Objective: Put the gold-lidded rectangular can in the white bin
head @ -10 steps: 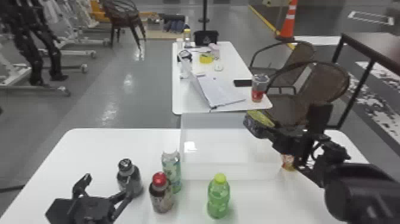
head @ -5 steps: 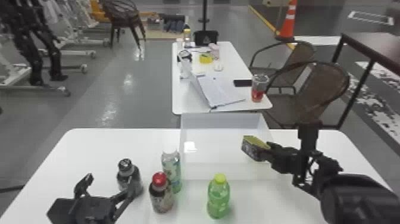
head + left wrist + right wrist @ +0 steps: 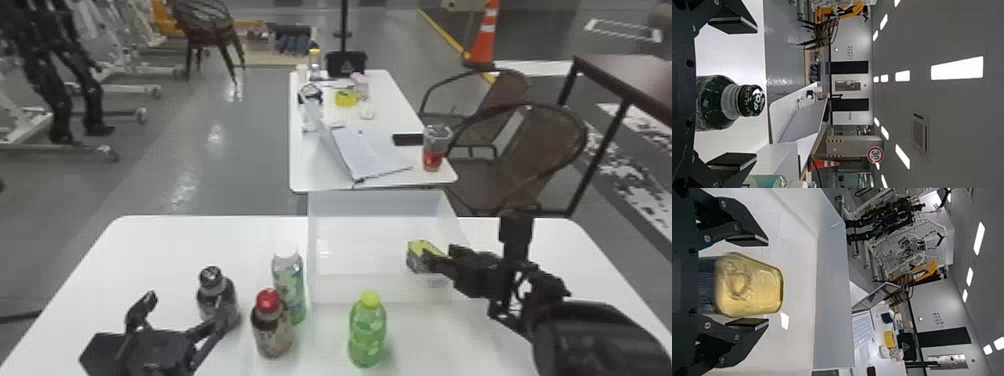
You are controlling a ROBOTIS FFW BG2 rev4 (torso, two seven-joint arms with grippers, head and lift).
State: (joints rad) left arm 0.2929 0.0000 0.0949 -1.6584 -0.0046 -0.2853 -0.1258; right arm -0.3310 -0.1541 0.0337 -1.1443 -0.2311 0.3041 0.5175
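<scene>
Nearest me, the left gripper (image 3: 184,307) waits spread over the white counter (image 3: 165,250), by the dark bottle with a black cap (image 3: 210,274). Farther out, I've brought the right gripper (image 3: 768,282) in over the open white rectangular bin (image 3: 380,287), and the gold-lidded rectangular can (image 3: 422,247) has come inside its walls, near the right one. It sits between the fingers, but a slim gap shows along one side, so I judge I'm letting it go. Whether it touches the bin's floor, I can't tell.
</scene>
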